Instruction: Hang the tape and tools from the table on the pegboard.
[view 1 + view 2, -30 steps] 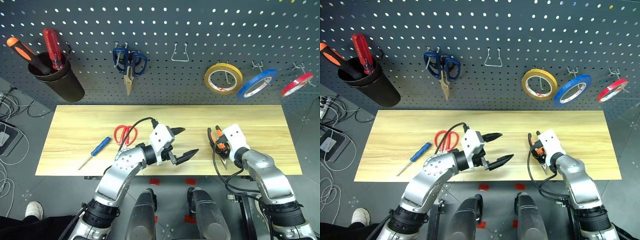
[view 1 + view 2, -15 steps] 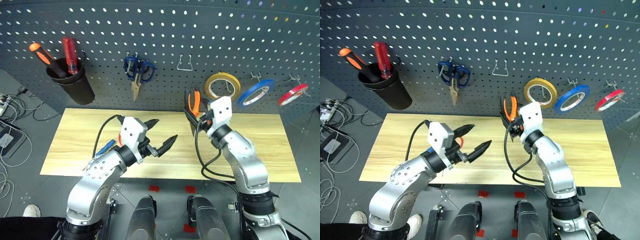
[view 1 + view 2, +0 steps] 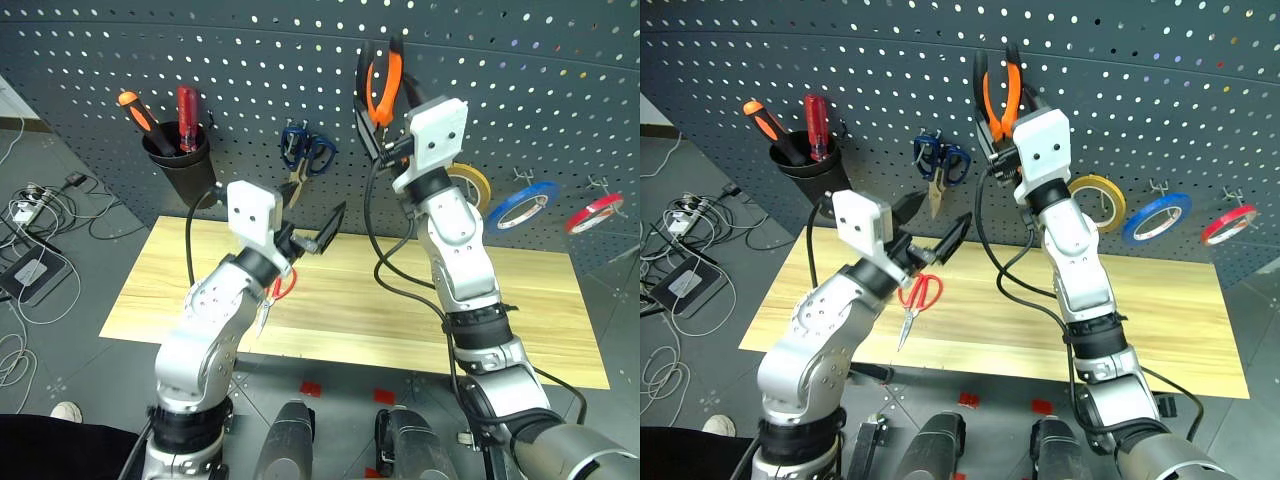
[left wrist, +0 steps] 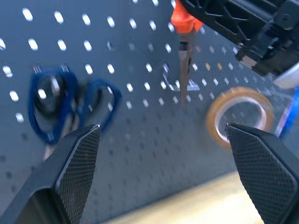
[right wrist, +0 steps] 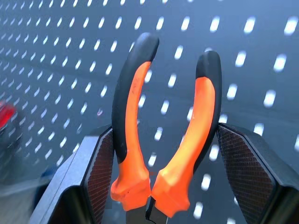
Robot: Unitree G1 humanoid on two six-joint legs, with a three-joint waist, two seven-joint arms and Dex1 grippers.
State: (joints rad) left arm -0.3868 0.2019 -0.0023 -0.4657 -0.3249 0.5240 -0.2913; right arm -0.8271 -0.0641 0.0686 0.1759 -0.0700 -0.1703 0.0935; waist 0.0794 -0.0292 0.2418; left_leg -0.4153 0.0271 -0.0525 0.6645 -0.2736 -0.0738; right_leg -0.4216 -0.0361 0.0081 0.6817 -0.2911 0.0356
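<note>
right eye view: right end effector (image 3: pixel 1002 135) pinching pliers (image 3: pixel 998 88) before the pegboard (image 3: pixel 1160 110), left end effector (image 3: pixel 930 228) spread.

— Where do your head's two eyes look from?
— High up, tilted down over my arms at the long pale wooden table (image 3: pixel 560 300) and dark grey perforated pegboard (image 3: pixel 560 90); both share it.
— Your wrist cameras?
— Each faces that pegboard from very near
</note>
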